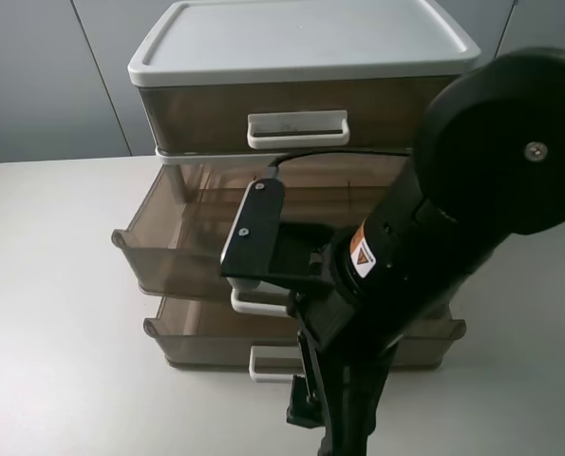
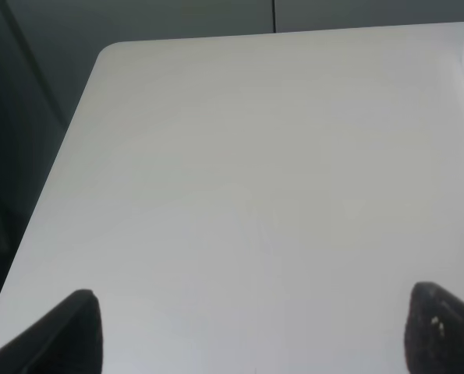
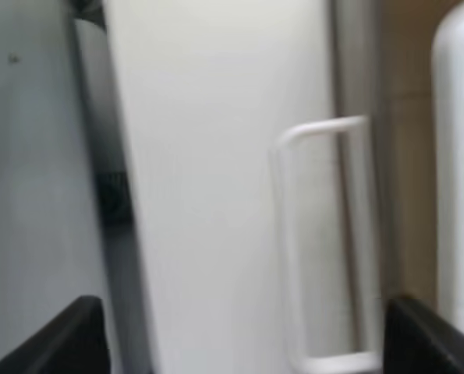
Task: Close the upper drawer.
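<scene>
That upper drawer (image 1: 173, 256), light thin plastic, should slide easily if pushed squarely on its low front near the white handle (image 1: 254, 303); the right hand (image 3: 251, 339) hangs spread open.

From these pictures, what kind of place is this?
Probably a lab or office test bench: a plain white table, a plastic three-tier drawer cabinet on it, grey panel walls behind, and a black robot arm.

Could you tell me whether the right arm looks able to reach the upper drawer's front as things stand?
Probably yes: the right gripper is open low before the bottom drawer, below the pulled-out upper one, a white handle in its view, nothing visibly between them.
</scene>
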Controlling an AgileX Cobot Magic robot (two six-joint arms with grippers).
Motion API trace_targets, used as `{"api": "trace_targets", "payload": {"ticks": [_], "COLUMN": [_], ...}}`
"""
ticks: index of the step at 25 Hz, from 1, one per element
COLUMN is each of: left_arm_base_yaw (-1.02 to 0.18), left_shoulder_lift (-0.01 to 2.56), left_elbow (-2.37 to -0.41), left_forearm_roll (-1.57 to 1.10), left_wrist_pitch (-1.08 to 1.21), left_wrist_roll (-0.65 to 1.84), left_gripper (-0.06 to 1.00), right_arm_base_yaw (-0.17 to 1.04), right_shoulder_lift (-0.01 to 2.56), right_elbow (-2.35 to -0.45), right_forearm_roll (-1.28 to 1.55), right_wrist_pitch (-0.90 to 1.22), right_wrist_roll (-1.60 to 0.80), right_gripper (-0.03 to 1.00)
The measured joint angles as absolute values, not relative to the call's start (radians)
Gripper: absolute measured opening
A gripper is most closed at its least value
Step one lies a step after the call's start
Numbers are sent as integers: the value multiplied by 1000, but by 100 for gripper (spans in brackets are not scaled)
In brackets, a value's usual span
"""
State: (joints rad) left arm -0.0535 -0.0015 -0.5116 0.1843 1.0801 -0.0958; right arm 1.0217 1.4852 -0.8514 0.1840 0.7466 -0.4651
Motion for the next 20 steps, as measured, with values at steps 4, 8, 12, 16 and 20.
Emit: {"api": "trace_targets", "payload": {"ticks": [4, 8, 12, 16, 20], "left_arm_base_yaw": [-53, -53, -53, -53, -53], "left_shoulder_lift": [-1, -1, -1, -1, -1], "left_elbow": [-512, -512, -512, -512, -512], "left_forearm_roll": [184, 184, 184, 184, 184], "left_wrist_pitch": [1080, 1080, 1080, 1080, 1080], "left_wrist_roll": [-96, -96, -96, -96, -96], "left_gripper": [74, 74, 74, 74, 74], "right_arm_base_yaw": [1013, 1010, 1010, 1010, 1010], "right_shoulder_lift": [1485, 1489, 1491, 1491, 1491], "right_elbow": [-851, -851, -851, -851, -851], "right_forearm_roll": [86, 38, 10, -19, -49], "right_wrist_pitch": [702, 683, 651, 626, 620], "right_wrist_roll": [-427, -407, -401, -383, -370], "right_gripper": [55, 55, 55, 55, 55]}}
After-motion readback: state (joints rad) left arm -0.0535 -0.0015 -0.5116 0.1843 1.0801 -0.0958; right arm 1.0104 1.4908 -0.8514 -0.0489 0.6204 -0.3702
